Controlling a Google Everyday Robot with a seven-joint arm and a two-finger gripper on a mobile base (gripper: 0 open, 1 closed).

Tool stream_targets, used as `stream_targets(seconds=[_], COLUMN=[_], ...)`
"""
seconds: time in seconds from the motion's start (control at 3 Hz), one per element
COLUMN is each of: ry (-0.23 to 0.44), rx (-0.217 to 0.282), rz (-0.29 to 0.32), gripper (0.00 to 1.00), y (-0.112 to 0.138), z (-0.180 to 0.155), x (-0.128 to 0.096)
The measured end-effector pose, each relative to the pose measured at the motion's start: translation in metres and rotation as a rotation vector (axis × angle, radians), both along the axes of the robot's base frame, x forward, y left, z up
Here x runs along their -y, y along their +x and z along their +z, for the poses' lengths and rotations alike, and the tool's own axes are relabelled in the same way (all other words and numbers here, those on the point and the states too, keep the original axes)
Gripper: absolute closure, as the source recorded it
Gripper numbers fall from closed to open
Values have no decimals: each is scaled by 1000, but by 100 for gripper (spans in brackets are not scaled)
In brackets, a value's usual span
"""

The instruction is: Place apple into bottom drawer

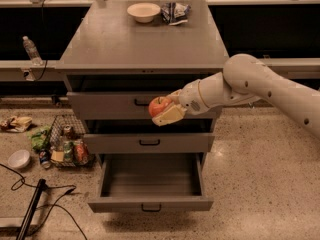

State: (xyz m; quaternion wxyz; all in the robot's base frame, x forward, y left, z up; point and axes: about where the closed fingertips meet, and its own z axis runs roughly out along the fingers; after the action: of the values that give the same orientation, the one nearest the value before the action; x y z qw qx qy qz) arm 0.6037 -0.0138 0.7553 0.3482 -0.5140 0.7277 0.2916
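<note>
Aloft, tool (pixel 168 112) around round apple (pixel 158 105) before drawers (pixel 112 143)

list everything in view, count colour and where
apple: 1, red, held in front of the top drawer
cabinet: 1, grey, centre
top drawer: 1, grey, ajar
middle drawer: 1, grey, ajar
bottom drawer: 1, grey, pulled wide open
bowl: 1, cream, back of cabinet top
bag: 1, dark, right of the bowl
bottle: 1, clear, ledge at left
basket: 1, wire, on floor left of cabinet, cans inside
dish: 1, white, floor far left
cable: 1, black, floor lower left
arm: 1, white, from right
gripper: 1, cream, shut on the apple
</note>
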Motion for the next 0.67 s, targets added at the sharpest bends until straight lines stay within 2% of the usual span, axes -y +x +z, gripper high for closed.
stream_targets(seconds=[0.33,0.67], ry=[23,73], rx=[-2,11], rz=[-36,-43], gripper=[100,100], y=[-2,-8], z=[-12,-52], x=[-5,-19])
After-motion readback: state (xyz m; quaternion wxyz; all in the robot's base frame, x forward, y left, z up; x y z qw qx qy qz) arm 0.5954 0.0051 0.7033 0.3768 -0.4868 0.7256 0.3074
